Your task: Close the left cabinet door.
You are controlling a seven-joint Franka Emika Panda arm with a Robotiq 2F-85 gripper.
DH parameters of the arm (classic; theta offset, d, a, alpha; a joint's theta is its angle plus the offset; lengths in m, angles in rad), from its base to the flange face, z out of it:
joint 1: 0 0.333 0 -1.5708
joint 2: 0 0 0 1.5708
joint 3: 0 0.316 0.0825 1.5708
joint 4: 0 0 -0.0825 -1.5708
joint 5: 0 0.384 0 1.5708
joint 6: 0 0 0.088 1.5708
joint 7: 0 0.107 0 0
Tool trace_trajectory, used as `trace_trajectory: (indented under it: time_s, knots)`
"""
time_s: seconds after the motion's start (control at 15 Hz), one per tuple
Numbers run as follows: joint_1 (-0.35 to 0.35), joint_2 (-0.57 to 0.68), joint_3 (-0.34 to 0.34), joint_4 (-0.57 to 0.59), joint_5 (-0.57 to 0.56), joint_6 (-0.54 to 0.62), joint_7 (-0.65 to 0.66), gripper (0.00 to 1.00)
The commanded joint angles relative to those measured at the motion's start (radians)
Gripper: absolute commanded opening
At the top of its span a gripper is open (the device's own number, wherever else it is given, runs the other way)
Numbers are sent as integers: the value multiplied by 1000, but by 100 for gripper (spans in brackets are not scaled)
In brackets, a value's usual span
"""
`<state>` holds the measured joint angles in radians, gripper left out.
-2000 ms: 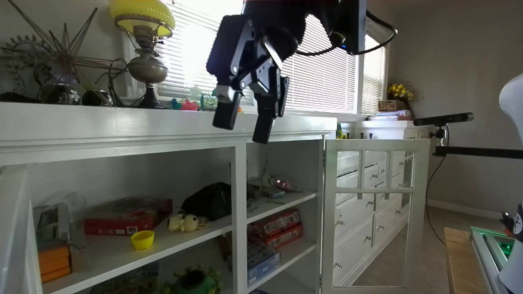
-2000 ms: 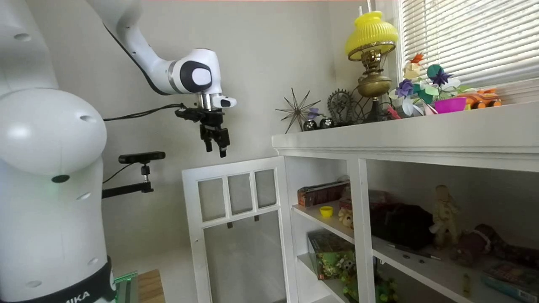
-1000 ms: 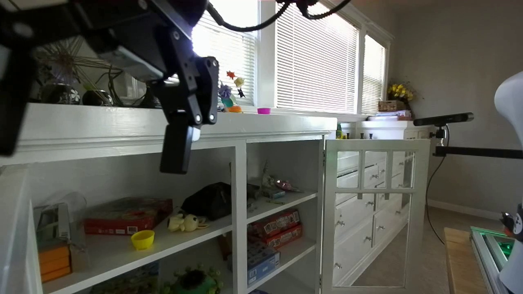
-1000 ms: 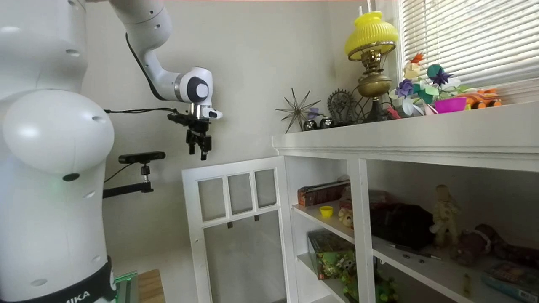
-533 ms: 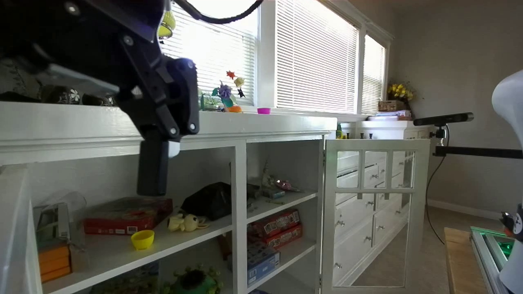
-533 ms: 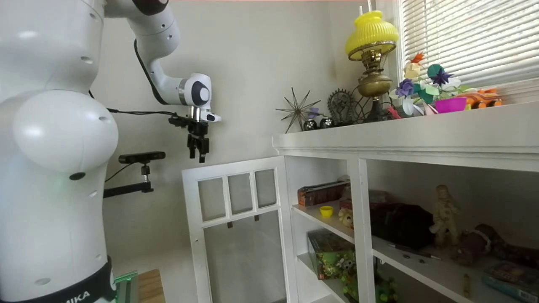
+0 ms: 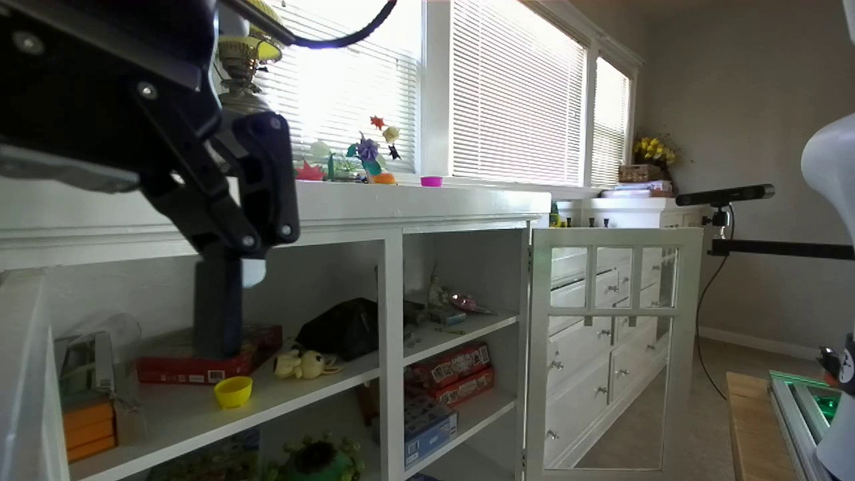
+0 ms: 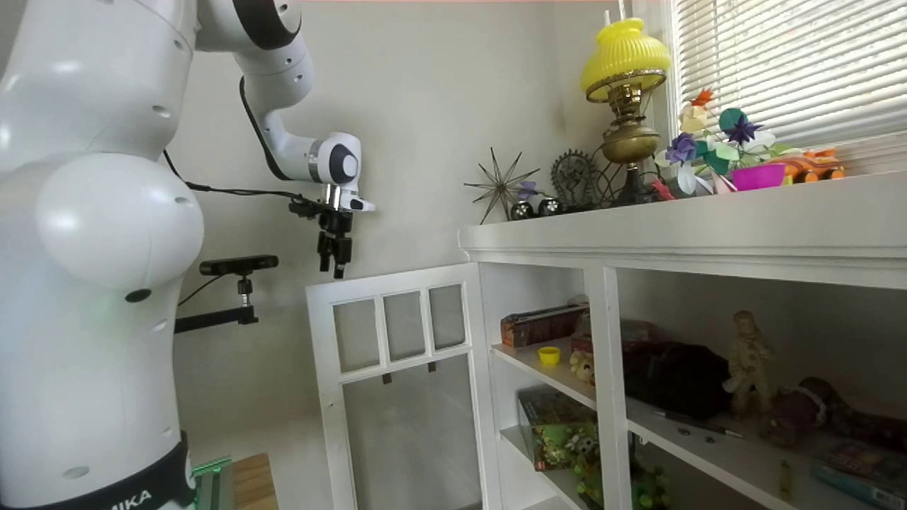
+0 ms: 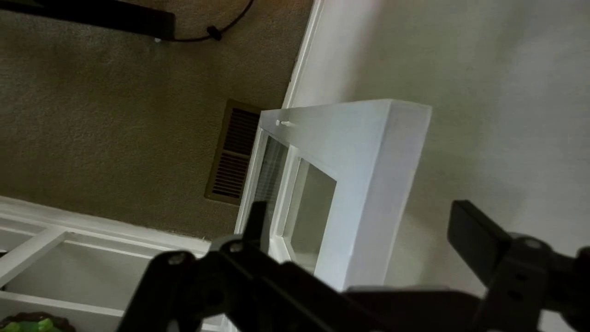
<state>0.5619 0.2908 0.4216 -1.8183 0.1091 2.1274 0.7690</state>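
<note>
The left cabinet door (image 8: 405,364), white with three columns of glass panes, stands swung open from the cabinet (image 8: 603,397) in an exterior view. Only a pale strip of this door (image 7: 23,387) shows at the picture's edge in the opposite exterior view. My gripper (image 8: 331,268) hangs fingers-down just above the door's top edge, apart from it as far as I can tell. In the wrist view the gripper (image 9: 362,221) has its jaws wide apart and nothing held. The door (image 9: 350,157) appears below and between them, its top edge slanting through the gap.
Another white paned door (image 7: 688,347) stands open at the cabinet's far end. Shelves hold a yellow cup (image 7: 233,392), boxes and toys. A yellow lamp (image 8: 627,64) and ornaments line the cabinet top. A black camera (image 8: 239,265) on a bar stands near the arm.
Compared with two seconds ago, my gripper has come lower and backed away from the cabinet, growing large in an exterior view. Its jaws stay apart. Neither door has moved.
</note>
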Motion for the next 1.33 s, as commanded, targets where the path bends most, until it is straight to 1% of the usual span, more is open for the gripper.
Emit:
trace_trajectory:
  time_s: [0.0, 0.53, 0.93, 1.27]
  knots:
    - [42, 54, -31, 70, -34, -54, 56, 100]
    - [104, 92, -79, 95, -59, -87, 85, 100]
    - [138, 82, -111, 111, -144, -157, 98, 100]
    - [150, 76, -124, 117, -180, -198, 97, 100]
